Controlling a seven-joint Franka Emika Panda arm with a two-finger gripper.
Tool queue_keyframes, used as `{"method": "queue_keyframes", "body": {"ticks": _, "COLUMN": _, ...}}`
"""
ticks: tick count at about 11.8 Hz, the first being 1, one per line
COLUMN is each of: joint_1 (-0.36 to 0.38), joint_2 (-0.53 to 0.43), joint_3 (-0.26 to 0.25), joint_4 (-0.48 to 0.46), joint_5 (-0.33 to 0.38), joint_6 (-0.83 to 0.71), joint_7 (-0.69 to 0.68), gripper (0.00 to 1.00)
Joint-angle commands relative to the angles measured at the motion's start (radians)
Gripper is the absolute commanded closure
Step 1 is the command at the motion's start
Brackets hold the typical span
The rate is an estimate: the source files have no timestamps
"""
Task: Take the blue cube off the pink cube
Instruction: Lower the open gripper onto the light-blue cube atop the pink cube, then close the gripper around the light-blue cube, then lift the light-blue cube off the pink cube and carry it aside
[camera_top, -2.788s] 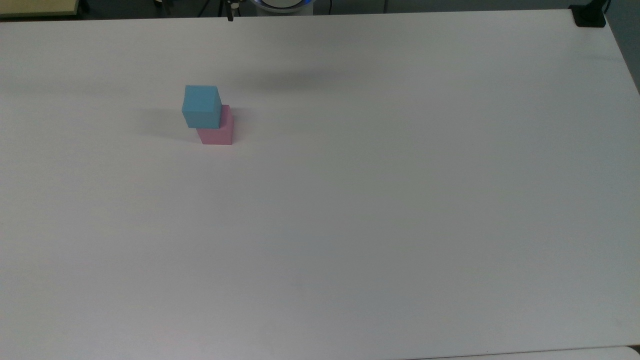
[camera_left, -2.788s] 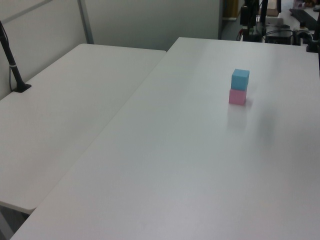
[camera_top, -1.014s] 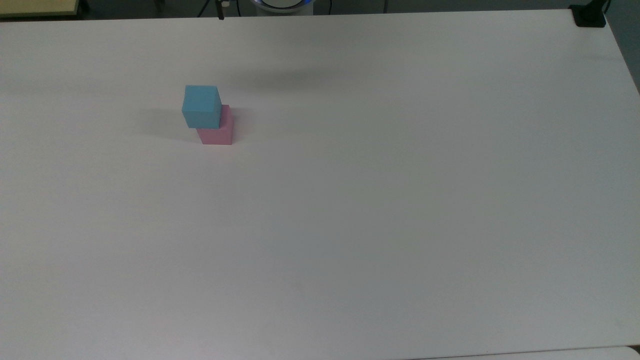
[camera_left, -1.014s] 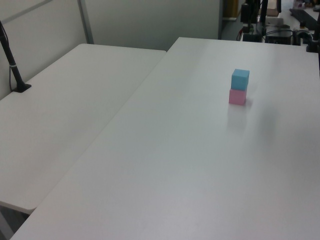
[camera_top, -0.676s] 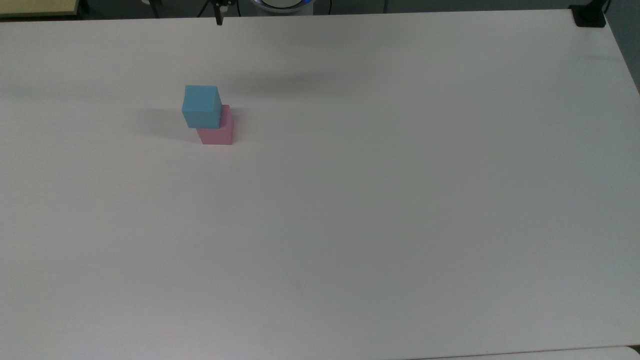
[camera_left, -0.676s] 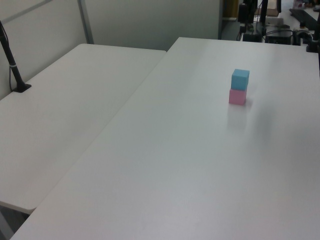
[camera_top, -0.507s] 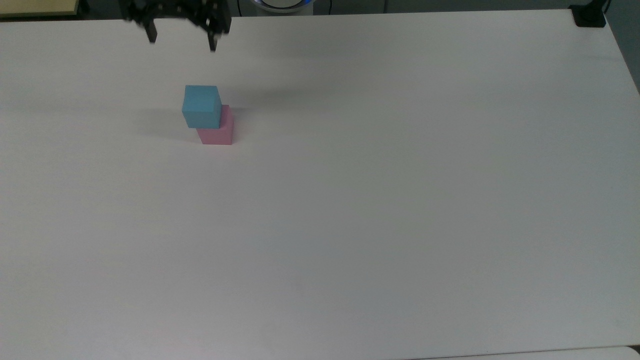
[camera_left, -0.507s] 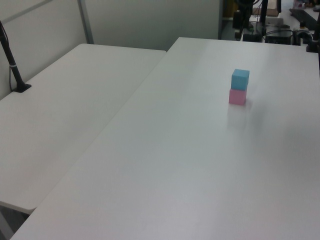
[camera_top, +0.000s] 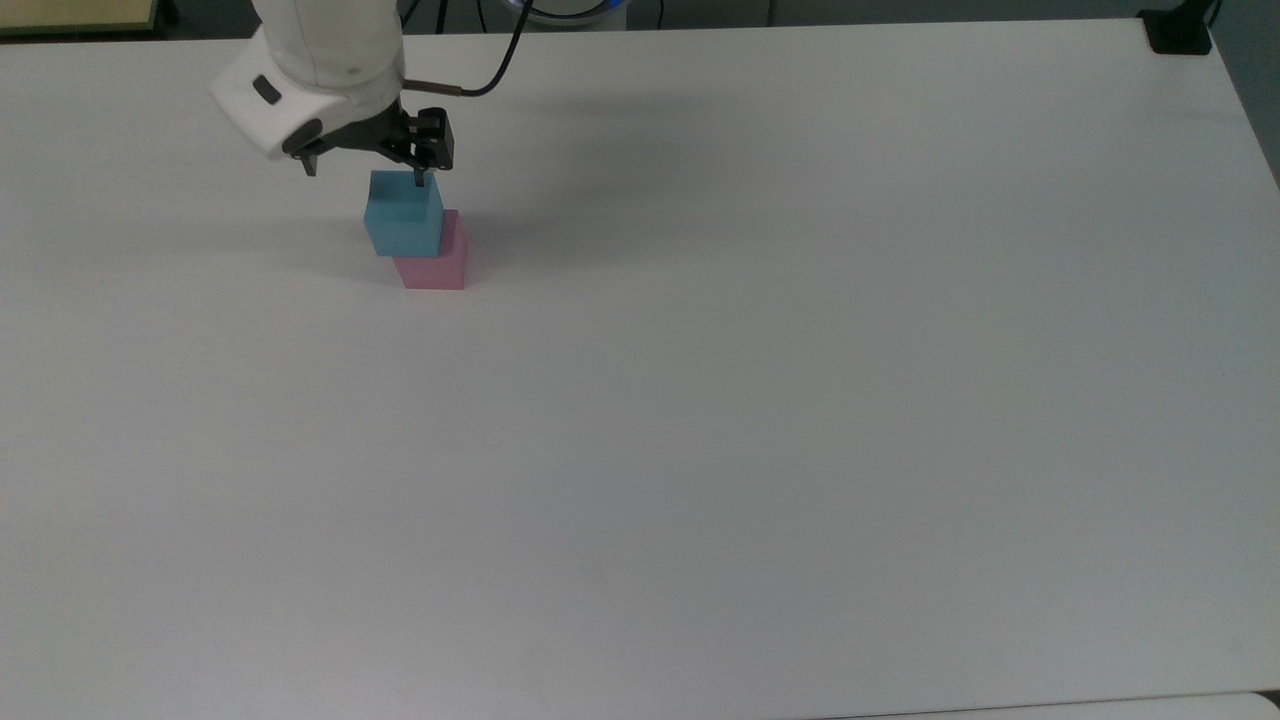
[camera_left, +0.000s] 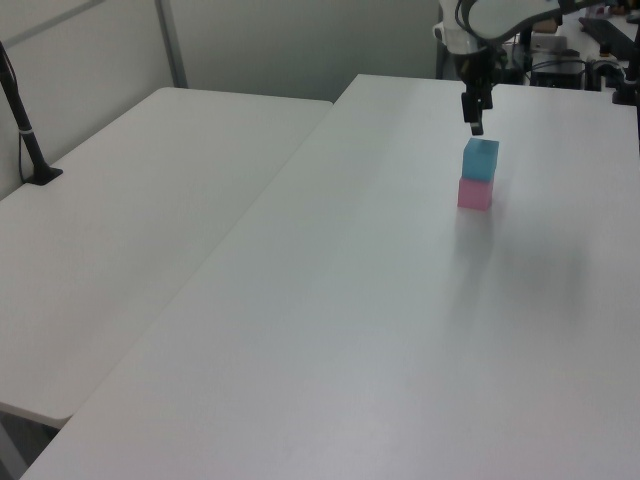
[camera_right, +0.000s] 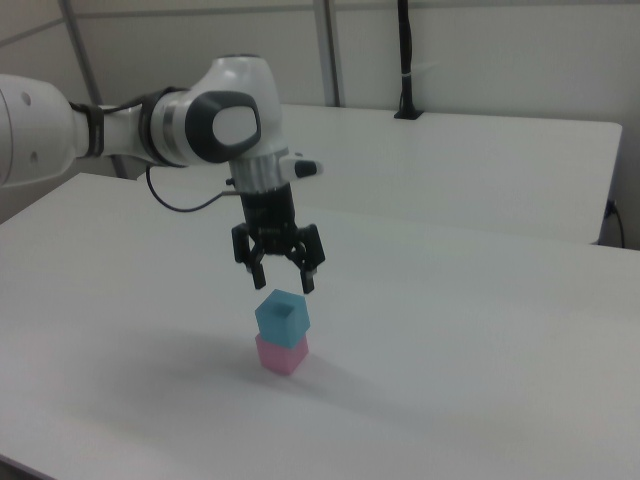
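Note:
The blue cube (camera_top: 403, 213) (camera_left: 481, 158) (camera_right: 282, 317) rests on top of the pink cube (camera_top: 435, 265) (camera_left: 474, 193) (camera_right: 281, 354), set slightly askew on it, on the white table. My gripper (camera_top: 364, 175) (camera_left: 474, 118) (camera_right: 283, 281) hangs open just above the blue cube, fingers pointing down and spread wider than the cube. Nothing is between the fingers, and a small gap separates their tips from the cube's top.
The white table (camera_top: 760, 380) stretches wide around the stack. A second white table (camera_left: 130, 240) adjoins it on the left view's left, with a black post (camera_left: 25, 130) at its edge. A black clamp (camera_top: 1178, 32) sits at the top view's upper right corner.
The arm has come in from the table's far edge and dropped down over the stack. The gripper now hovers just above the blue cube. Both cubes stayed put.

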Motion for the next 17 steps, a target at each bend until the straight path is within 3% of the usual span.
{"method": "queue_keyframes", "body": {"ticks": 1, "joint_1": 0.008, "joint_2": -0.031, "joint_3": 0.005, "joint_4": -0.125, "joint_5": -0.023, "joint_6": 0.073, "joint_7": -0.026, "gripper": 0.00}}
{"method": "queue_keyframes", "body": {"ticks": 5, "joint_1": 0.014, "joint_2": -0.016, "joint_3": 0.016, "joint_4": -0.188, "joint_5": -0.018, "joint_6": 0.167, "joint_7": 0.049, "gripper": 0.03}}
{"method": "queue_keyframes", "body": {"ticks": 6, "joint_1": 0.015, "joint_2": -0.012, "joint_3": 0.022, "joint_4": -0.188, "joint_5": -0.018, "joint_6": 0.167, "joint_7": 0.058, "gripper": 0.25}}
{"method": "queue_keyframes", "body": {"ticks": 7, "joint_1": 0.014, "joint_2": -0.013, "joint_3": 0.026, "joint_4": -0.185, "joint_5": -0.012, "joint_6": 0.166, "joint_7": 0.057, "gripper": 0.59}}
{"method": "queue_keyframes", "body": {"ticks": 8, "joint_1": 0.015, "joint_2": -0.021, "joint_3": 0.029, "joint_4": -0.179, "joint_5": -0.006, "joint_6": 0.158, "joint_7": 0.054, "gripper": 0.85}}
{"method": "queue_keyframes", "body": {"ticks": 10, "joint_1": 0.017, "joint_2": -0.091, "joint_3": 0.058, "joint_4": -0.179, "joint_5": 0.002, "joint_6": 0.112, "joint_7": 0.057, "gripper": 0.91}}
{"method": "queue_keyframes", "body": {"ticks": 12, "joint_1": 0.063, "joint_2": -0.174, "joint_3": 0.100, "joint_4": -0.179, "joint_5": 0.066, "joint_6": 0.057, "joint_7": 0.071, "gripper": 0.91}}
{"method": "queue_keyframes", "body": {"ticks": 15, "joint_1": 0.167, "joint_2": -0.122, "joint_3": 0.228, "joint_4": -0.174, "joint_5": 0.105, "joint_6": 0.066, "joint_7": 0.256, "gripper": 0.88}}
{"method": "queue_keyframes", "body": {"ticks": 17, "joint_1": 0.213, "joint_2": -0.076, "joint_3": 0.267, "joint_4": -0.167, "joint_5": 0.137, "joint_6": 0.118, "joint_7": 0.292, "gripper": 0.86}}
